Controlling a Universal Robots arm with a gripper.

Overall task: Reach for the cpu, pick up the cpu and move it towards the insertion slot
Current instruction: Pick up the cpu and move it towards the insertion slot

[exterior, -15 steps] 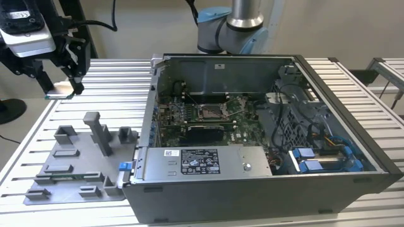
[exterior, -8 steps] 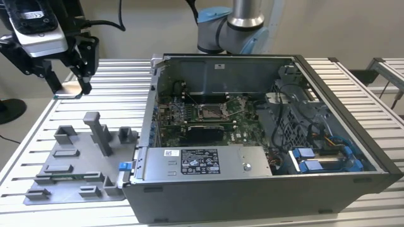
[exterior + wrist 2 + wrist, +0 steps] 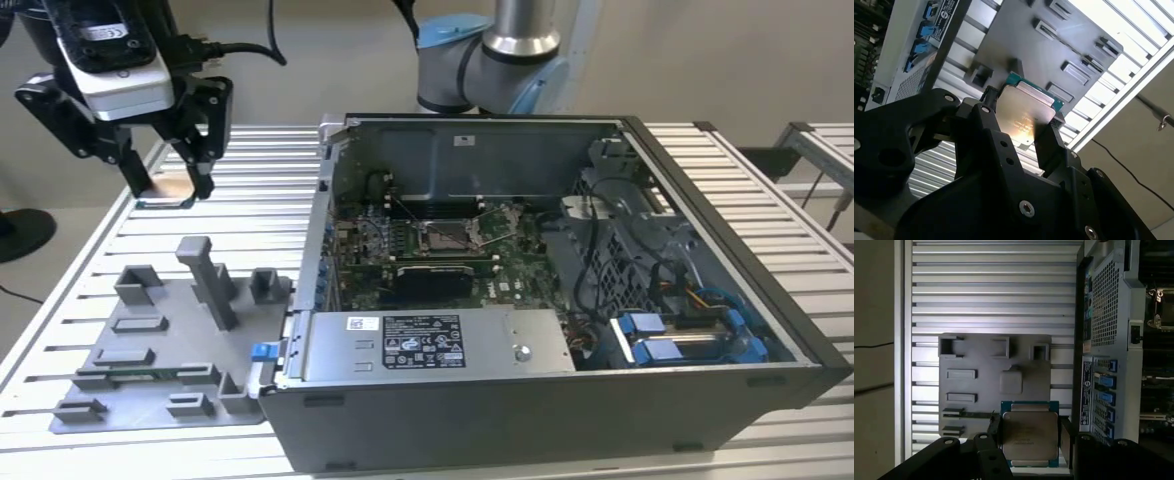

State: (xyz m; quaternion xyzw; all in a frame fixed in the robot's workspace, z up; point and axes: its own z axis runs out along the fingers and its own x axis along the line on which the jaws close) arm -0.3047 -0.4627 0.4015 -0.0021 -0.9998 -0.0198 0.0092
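The gripper point(image 3: 170, 194) hangs at the exterior view's upper left, above the slatted table point(image 3: 254, 215). Its two black fingers point(image 3: 1048, 142) are clenched on the cpu point(image 3: 1026, 114). The chip sits flat between the fingertips, one edge against each finger. In both wrist views its silvery face is turned to the camera, with a thin green edge around it. In the exterior view a tan patch of it shows between the finger ends. From the gripper, the grey tray point(image 3: 160, 365) lies at about 6 o'clock, well apart. The open computer case point(image 3: 534, 400) stands at 4 o'clock. Inside it, on the green board, the insertion slot point(image 3: 447, 238) is between 3 and 4 o'clock, well apart from the chip.
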